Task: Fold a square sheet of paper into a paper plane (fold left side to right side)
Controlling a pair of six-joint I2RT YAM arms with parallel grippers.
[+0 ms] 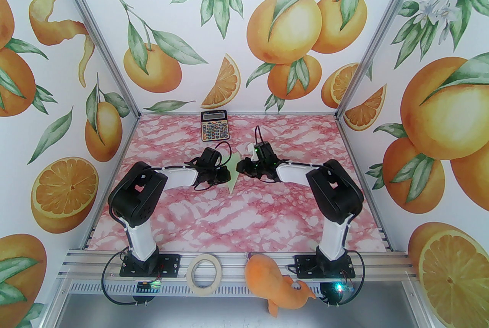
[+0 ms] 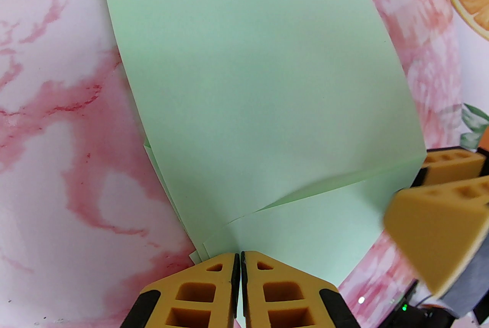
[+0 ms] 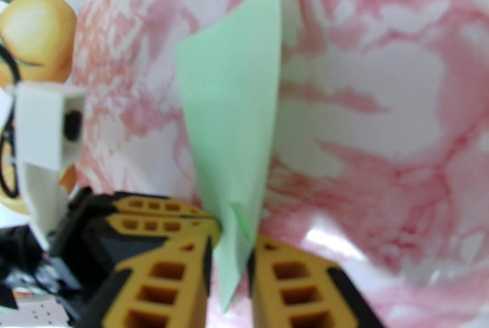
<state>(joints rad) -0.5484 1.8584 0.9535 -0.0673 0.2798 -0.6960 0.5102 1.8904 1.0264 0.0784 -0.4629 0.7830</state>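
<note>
The square sheet of paper (image 1: 232, 181) is pale green, folded into layers and lifted off the pink marbled table (image 1: 229, 219) at mid-table. My left gripper (image 1: 228, 176) comes in from the left and is shut on the paper's edge. In the left wrist view the folded paper (image 2: 248, 89) spreads away from the pinched left gripper (image 2: 240, 255), with a slanted flap edge near the fingertips. My right gripper (image 1: 240, 167) faces it from the right. In the right wrist view a narrow strip of the paper (image 3: 233, 89) stands between the right gripper (image 3: 232, 242) fingers, which are slightly open around it.
A black-and-orange calculator (image 1: 214, 125) lies at the back edge of the table. A roll of beige tape (image 1: 205, 273) and an orange plush toy (image 1: 277, 286) rest on the metal rail in front, between the arm bases. Printed walls enclose three sides.
</note>
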